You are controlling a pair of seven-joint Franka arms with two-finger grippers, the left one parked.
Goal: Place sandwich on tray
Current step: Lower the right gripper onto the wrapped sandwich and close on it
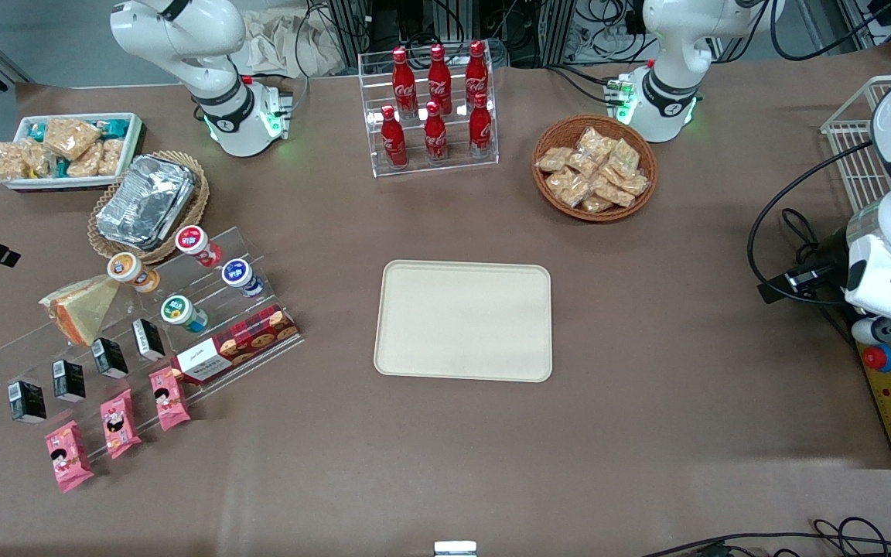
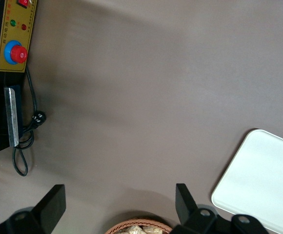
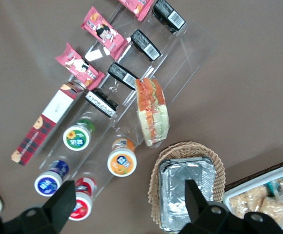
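Sandwich (image 3: 151,112) on clear rack, apart from the open-fingered pincer (image 3: 127,202)

Cola bottles (image 1: 435,104) in a clear rack; perhaps foil containers (image 1: 145,200).

Sandwich (image 1: 80,308) on clear stand (image 1: 144,325) toward working arm's end; tray (image 1: 464,320) mid-table; end effector (image 3: 127,202) open above stand.

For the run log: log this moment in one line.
sandwich: on clear display stand, untouched | tray: empty, mid-table | pincer: open, above the stand, holding nothing
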